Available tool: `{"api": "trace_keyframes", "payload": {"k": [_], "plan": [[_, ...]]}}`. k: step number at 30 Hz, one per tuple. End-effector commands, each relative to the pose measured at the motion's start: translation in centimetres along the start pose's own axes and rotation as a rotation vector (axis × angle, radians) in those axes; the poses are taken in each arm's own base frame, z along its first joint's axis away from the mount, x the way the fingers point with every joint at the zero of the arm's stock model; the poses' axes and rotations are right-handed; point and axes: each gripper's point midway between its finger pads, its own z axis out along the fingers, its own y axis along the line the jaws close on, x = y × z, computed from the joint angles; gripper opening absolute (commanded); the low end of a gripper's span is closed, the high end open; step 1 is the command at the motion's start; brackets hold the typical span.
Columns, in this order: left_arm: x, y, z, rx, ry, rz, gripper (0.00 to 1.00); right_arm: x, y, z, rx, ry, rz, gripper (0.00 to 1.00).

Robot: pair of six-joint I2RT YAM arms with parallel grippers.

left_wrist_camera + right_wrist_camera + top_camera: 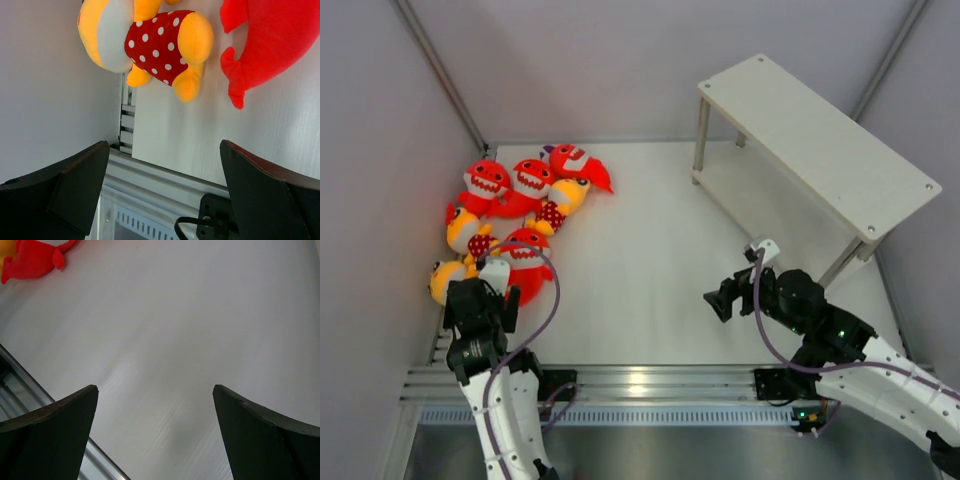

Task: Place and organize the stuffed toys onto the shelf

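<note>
We see the stuffed toys (pixel 532 182) — red toothy sharks, yellow-orange figures in white-dotted red shorts — heaped at the left of the desk (pixel 640 260); the shelf (pixel 820 140) stands far right. Our left tool (pixel 165 150) and right tool (pixel 155 390) are spread, empty.

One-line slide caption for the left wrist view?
Open left gripper faces a yellow-orange toy in dotted shorts beside a red shark.
</note>
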Motion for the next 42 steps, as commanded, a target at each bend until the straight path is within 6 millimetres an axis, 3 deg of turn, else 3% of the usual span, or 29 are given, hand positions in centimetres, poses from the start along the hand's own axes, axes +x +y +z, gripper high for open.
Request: {"api": "trace_keyframes", "payload": {"k": [1,2,4,5,6,8,10,13,14,16,18,23,27,29,31,36,42], "plan": [[-2.8,1.2,-1.4,0.01,-0.066,0.048,0.98,-3.6,0.7,-1.0,-0.022,-0.111,0.004,0.99],[-4.1,2.2,-2.2,-0.002,-0.096,0.102,0.98,-3.9,0.5,-1.2,-0.005,-0.12,0.005,1.0],[-5.3,1.8,-1.9,0.089,-0.037,0.109,0.98,-4.8,0.2,-1.5,0.014,-0.152,0.009,1.0],[-8.0,3.2,-3.5,0.084,-0.067,0.048,0.98,-5.4,-0.2,-1.7,0.039,-0.172,0.014,0.99],[-7.7,2.3,-2.4,0.175,0.064,0.027,0.98,-5.7,-0.3,-1.6,0.046,-0.18,0.014,0.99],[-11.0,1.5,-3.1,0.298,0.06,-0.074,0.98,-7.1,-0.2,-1.7,0.049,-0.21,0.012,0.99],[-11.9,-1.3,-1.6,0.458,0.129,-0.117,0.98,-8.4,0.2,-1.4,0.042,-0.228,-0.02,0.99],[-9.9,-4.1,0.7,0.456,0.255,-0.002,0.98,-8.9,0.5,-0.3,0.043,-0.194,-0.068,0.99],[-8.2,-4.0,1.9,0.373,0.309,0.058,0.98,-9.6,0.9,-0.3,0.029,-0.196,-0.075,0.99],[-7.6,-5.6,2.4,0.374,0.304,0.144,0.98,-9.5,1.3,0.6,0.018,-0.155,-0.099,0.99],[-7.4,-6.2,2.6,0.378,0.306,0.167,0.98,-9.2,1.3,1.3,0.021,-0.135,-0.108,0.99],[-3.5,-7.0,4.8,0.334,0.385,0.241,0.97,-7.5,1.0,3.0,0.03,-0.078,-0.143,0.99],[-6.1,-7.7,8.1,0.238,0.255,0.237,0.91,-7.3,0.7,3.7,0.046,-0.066,-0.18,0.99],[-7.5,-8.9,8.2,0.298,0.21,0.198,0.81,-7.5,0.7,3.7,0.047,-0.064,-0.191,0.99],[-7.8,-10.2,8.6,0.354,0.183,0.193,0.77,-7.3,0.4,3.7,0.056,-0.056,-0.203,0.99],[-5.1,-11.8,10.0,0.411,0.275,0.264,0.76,-6.5,-0.6,3.3,0.1,-0.051,-0.213,0.99],[-4.2,-12.9,10.8,0.446,0.32,0.272,0.66,-6.3,-0.9,3.5,0.112,-0.046,-0.232,0.99]]}}
